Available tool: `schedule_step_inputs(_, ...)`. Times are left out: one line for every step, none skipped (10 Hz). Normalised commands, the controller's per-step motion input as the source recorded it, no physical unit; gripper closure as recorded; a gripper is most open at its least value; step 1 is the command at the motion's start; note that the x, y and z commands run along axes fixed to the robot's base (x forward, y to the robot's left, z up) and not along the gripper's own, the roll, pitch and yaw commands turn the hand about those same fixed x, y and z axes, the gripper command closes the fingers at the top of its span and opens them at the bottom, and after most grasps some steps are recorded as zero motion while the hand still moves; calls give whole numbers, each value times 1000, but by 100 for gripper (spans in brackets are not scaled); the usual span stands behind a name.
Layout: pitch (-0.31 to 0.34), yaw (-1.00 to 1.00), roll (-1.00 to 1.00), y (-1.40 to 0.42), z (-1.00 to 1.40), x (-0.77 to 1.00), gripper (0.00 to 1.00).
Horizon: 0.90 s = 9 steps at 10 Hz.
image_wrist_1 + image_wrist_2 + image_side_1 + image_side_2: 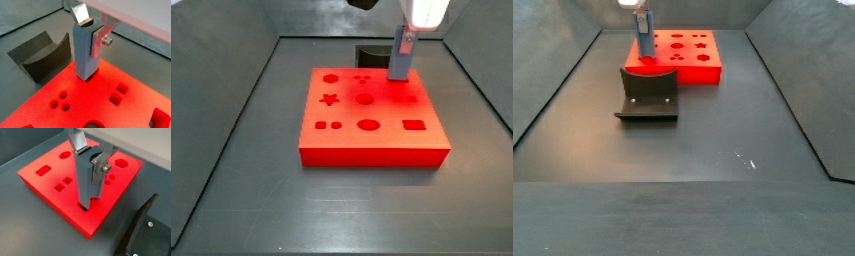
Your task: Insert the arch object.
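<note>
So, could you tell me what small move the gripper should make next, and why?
Probably ease straight down. The gripper holds the grey piece upright, its lower end already at a hole near the red board's corner, the fixture beside it.

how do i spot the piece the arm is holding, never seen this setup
Find the big red board with shaped holes on the dark floor. At its corner nearest the dark fixture, the gripper holds a tall grey-blue block upright, its lower end at the board: the only upright piece there.
</note>
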Motion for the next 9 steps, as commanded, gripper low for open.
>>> schedule_step_inputs(-26, 140, 49, -97, -106, 71, 100)
schedule_step_inputs(-34, 197, 49, -66, -126, 74, 100)
schedule_step_inputs(-27, 274, 60, -51, -109, 146, 100)
schedule_step_inputs(-31, 249, 50, 0, -151, 111, 100)
schedule_step_inputs(-47, 186, 3, 34, -183, 20, 100)
schedule_step_inputs(-49, 29, 0, 54, -154, -14, 100)
schedule_step_inputs(-50, 0, 0, 43, -129, -83, 100)
schedule_step_inputs(-51, 0, 0, 0, -157, 0, 100)
schedule_step_inputs(-63, 0, 0, -9, -217, 0, 100)
